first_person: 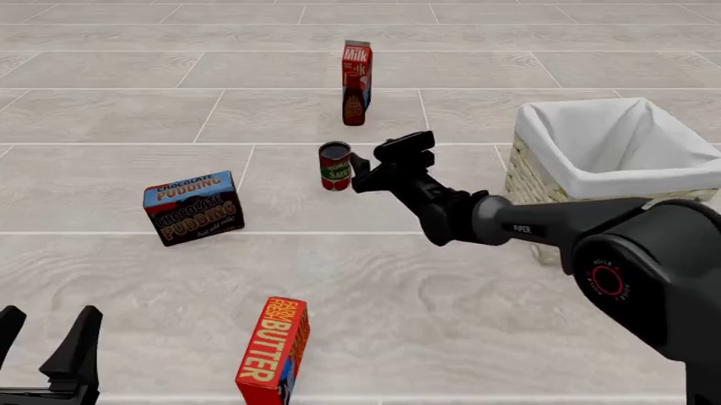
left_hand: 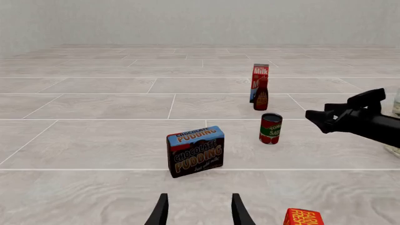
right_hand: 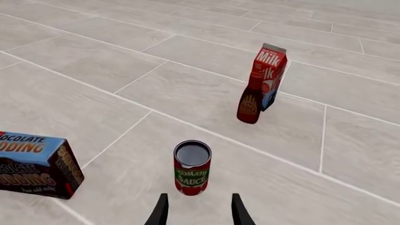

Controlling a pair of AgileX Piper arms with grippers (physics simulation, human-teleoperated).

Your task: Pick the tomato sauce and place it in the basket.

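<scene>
The tomato sauce [first_person: 334, 166] is a small dark red can with a red and green label, standing upright on the tiled surface; it also shows as the tomato sauce [right_hand: 191, 168] and the tomato sauce [left_hand: 270, 128]. My right gripper [first_person: 377, 164] is open just right of the can, above it, holding nothing; in its wrist view the right gripper [right_hand: 196, 210] lines up with the can. The basket [first_person: 609, 160] is pale wicker with white lining, at the right. My left gripper [first_person: 46, 333] is open at the near left, far from the can.
A chocolate pudding box [first_person: 194, 207] lies left of the can. A tall red milk carton [first_person: 357, 66] with a dark bottle [first_person: 354, 99] in front of it stands behind the can. A butter box [first_person: 273, 350] lies at the near edge.
</scene>
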